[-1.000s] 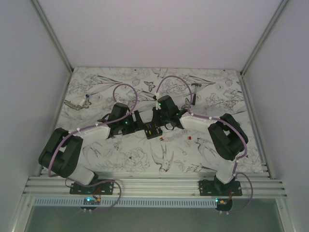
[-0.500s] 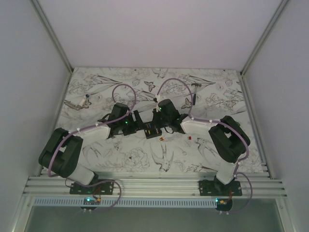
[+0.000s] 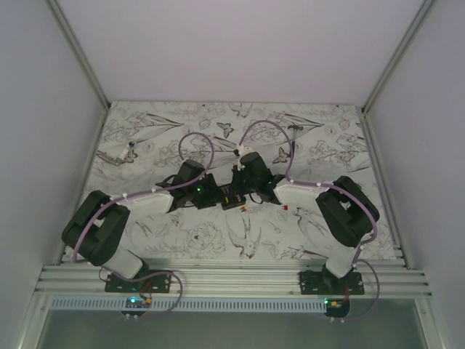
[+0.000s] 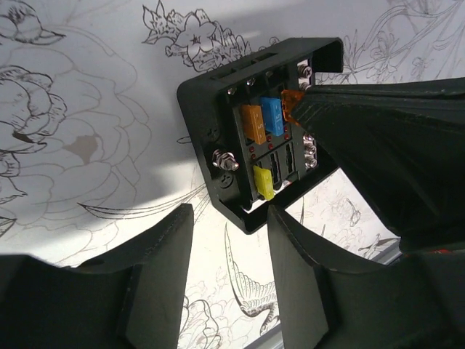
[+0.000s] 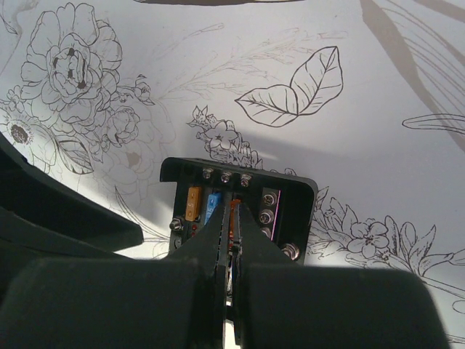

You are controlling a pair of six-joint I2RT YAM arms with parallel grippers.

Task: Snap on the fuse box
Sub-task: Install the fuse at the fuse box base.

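The fuse box [image 3: 232, 197] is a small black box lying on the flower-print table, between the two grippers. The left wrist view shows its face [image 4: 218, 123] with orange, blue and yellow fuses [image 4: 263, 182]. My left gripper [image 4: 229, 233] is open, and the box's near corner lies just beyond its fingertips without touching them. My right gripper [image 5: 234, 212] is over the box [image 5: 290, 200], with its jaws pinched on a thin orange fuse [image 5: 234, 206] standing in a slot next to the blue fuse [image 5: 212, 204]. That right finger [image 4: 378, 138] also shows in the left wrist view.
Two small loose fuses lie on the table, an orange one [image 3: 243, 209] by the box and a red one [image 3: 286, 208] to the right. A small tool [image 3: 120, 154] lies at the far left. A small dark tool [image 3: 294, 129] lies at the back right. White walls enclose the table.
My left arm has moved right, bringing its open gripper up to the fuse box. My right gripper has shifted slightly right and stays over the box.
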